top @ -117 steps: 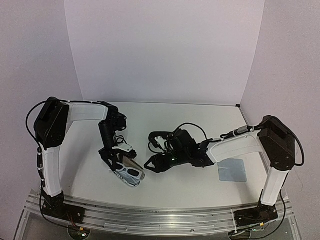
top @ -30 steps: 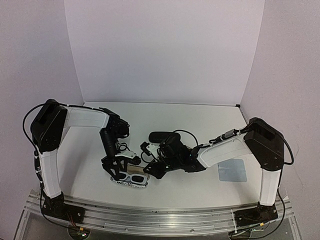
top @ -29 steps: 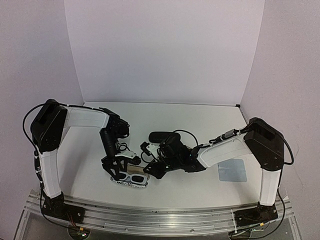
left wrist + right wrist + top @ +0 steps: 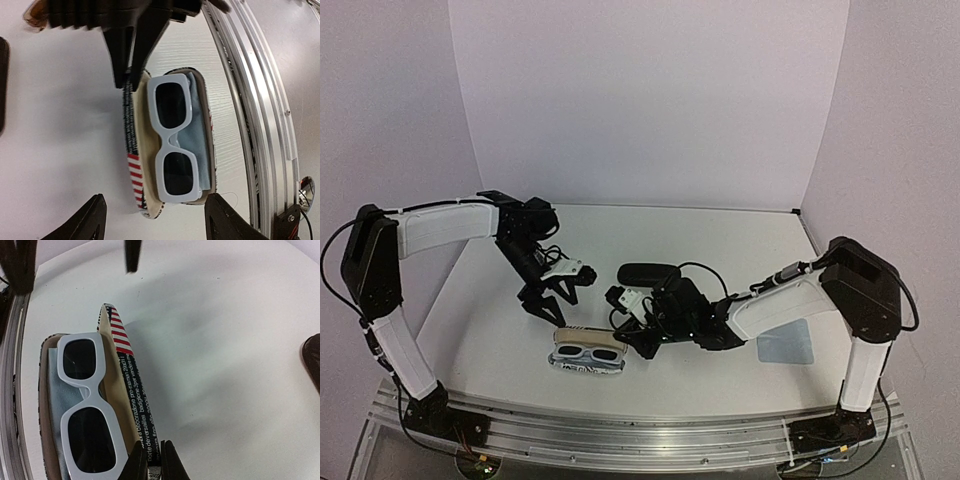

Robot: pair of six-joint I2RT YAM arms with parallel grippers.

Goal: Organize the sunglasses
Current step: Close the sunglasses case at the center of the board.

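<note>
Two arms meet over a white table [image 4: 720, 240] in the top external view. The striped case [image 4: 570, 366] lies open at lower centre, near the front rail [image 4: 650, 440]. The white sunglasses [image 4: 588, 351] rest inside it, lenses up. The right gripper [image 4: 632, 338] reaches in low from the right to the case's right end. The left gripper [image 4: 552, 292] hangs above and left of the case, pointing down with its jaws spread. A black case [image 4: 648, 272], oval and closed, sits just behind the right wrist. A square light-blue cloth [image 4: 785, 342] lies flat at lower right.

Left wrist view: the case is a shallow oval shell with a beige lining. Its outer wall is printed with red-and-white stripes and a dark lettered band. The sunglasses [image 4: 172, 142] have a thick, glossy, rectangular white frame with dark lenses. They lie lengthwise on a second cloth [image 4: 196, 142], pale blue, tucked in the shell. The left gripper's fingers [image 4: 92, 220] stand well apart at the bottom corners, holding nothing. The right gripper enters from the top, pinched on the lid's edge.

Right wrist view: the right gripper's fingers [image 4: 140, 465], at bottom centre, are pressed together on the rim of the raised lid [image 4: 125, 375]. The lid stands on edge along the shell's right side. The sunglasses fill the lower left.
</note>
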